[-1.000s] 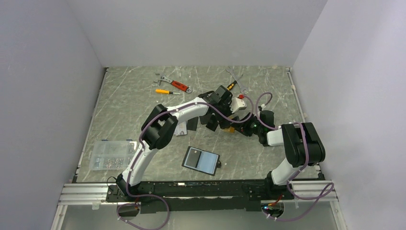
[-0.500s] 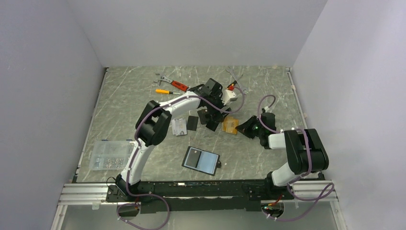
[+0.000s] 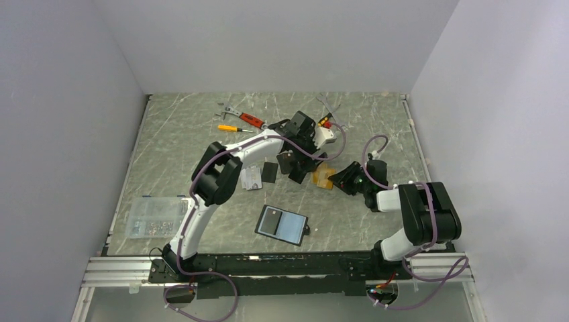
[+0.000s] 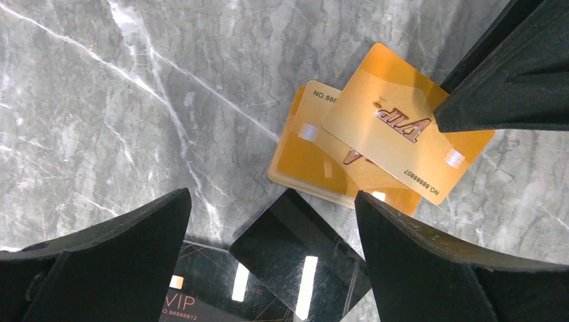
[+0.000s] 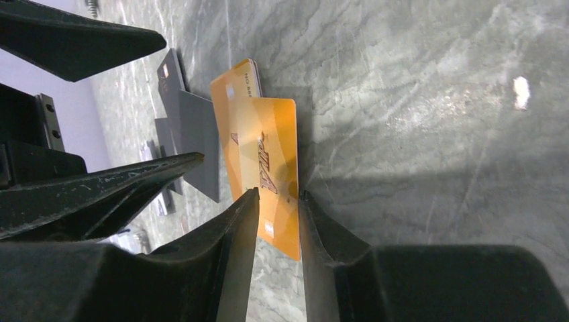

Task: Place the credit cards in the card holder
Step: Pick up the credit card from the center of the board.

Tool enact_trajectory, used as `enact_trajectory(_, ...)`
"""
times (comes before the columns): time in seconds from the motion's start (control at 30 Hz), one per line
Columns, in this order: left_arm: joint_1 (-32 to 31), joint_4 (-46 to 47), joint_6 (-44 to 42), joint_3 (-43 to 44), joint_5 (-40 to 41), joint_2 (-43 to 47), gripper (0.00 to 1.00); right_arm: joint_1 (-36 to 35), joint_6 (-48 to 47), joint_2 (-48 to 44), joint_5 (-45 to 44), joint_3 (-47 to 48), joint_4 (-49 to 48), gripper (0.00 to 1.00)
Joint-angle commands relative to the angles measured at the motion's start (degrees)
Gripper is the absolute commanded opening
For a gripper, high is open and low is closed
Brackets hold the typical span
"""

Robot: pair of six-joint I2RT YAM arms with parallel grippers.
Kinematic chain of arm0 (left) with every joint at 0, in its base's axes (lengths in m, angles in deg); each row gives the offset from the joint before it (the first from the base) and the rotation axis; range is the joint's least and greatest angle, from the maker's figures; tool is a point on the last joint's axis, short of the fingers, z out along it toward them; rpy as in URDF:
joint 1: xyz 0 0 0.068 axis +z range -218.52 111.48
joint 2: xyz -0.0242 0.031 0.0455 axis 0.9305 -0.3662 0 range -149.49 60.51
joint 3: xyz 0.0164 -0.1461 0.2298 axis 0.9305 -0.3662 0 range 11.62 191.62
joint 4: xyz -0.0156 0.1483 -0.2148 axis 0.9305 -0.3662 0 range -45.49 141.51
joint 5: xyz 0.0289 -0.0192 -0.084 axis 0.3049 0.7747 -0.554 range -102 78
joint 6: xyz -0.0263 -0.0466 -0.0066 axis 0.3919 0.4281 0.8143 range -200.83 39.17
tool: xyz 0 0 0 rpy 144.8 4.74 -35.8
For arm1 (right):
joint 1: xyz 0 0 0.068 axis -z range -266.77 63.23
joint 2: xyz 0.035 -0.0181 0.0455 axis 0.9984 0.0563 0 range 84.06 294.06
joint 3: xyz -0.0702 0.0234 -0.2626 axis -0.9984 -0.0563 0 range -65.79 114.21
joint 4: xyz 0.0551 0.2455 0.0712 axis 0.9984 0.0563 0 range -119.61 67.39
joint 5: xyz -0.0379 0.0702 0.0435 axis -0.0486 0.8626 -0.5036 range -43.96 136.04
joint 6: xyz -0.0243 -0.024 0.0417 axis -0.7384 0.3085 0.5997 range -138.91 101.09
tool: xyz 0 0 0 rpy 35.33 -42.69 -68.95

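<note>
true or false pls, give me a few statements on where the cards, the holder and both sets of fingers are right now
1. The right fingers stand part open at the edge of a gold card. True.
2. The left fingers are clamped on a black card. False: they stand wide open above it, holding nothing.
3. The card holder lies open on the table. True.
4. Every gold card is already in the card holder. False: they are out on the table, apart from it.

Gold cards [image 4: 310,161] stacked mid-worktop, top gold card [image 4: 396,121] askew; black cards [image 4: 295,261] just beside. Black card holder [image 3: 282,225] open flat toward near edge.
</note>
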Motion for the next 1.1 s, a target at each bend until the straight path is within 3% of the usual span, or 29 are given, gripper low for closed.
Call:
enact_trajectory(0.0,-1.47,0.87,-1.54,1.06,3.10,-0.09,0.99,0.21,1.98,4.71,0.86,0.02,-2.84,0.33)
enact_trajectory(0.2,-2.69,0.87,-3.11,0.89,4.58,-1.37,0.99,0.19,4.39,9.50,1.70,-0.84,-7.54,0.28)
enact_trajectory(0.4,-3.04,0.25,-4.36,1.81,6.16,-2.76,0.99,0.22,4.34,7.50,1.74,-2.07,-7.11,0.19)
enact_trajectory(0.6,-3.53,-0.50,-5.15,2.70,6.49,-3.35,0.99,0.22,4.83,4.85,1.96,-3.30,-8.12,0.24)
enact_trajectory(0.9,-4.63,-0.13,-5.98,0.79,4.79,-2.15,0.99,0.17,8.25,7.97,5.23,-3.13,-16.97,0.27)
enact_trajectory(1.07,-4.46,-0.74,-5.50,0.80,3.21,-0.64,0.99,0.20,8.33,5.83,4.33,-4.52,-17.32,0.16)
